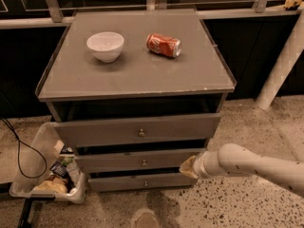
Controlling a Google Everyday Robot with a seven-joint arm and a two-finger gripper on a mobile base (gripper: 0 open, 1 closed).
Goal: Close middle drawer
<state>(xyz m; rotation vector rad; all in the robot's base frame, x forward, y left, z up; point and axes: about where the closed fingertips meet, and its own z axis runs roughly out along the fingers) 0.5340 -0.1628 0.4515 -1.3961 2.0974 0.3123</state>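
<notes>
The middle drawer (pixel 123 160) is a grey front with a small round knob (pixel 144 163), second from the top in the grey cabinet (pixel 137 75). It stands slightly out from the cabinet, with a dark gap above it. My gripper (pixel 189 166) is at the right end of this drawer's front, close to or touching it. The white arm (pixel 251 165) comes in from the lower right.
The top drawer (pixel 137 129), with a taller front, stands pulled out above. The thin bottom drawer (pixel 142 182) is below. A white bowl (pixel 105 45) and a red can (pixel 164 45) lie on the cabinet top. A clear bin of clutter (pixel 47 175) sits at the left, and a white post (pixel 280 65) at the right.
</notes>
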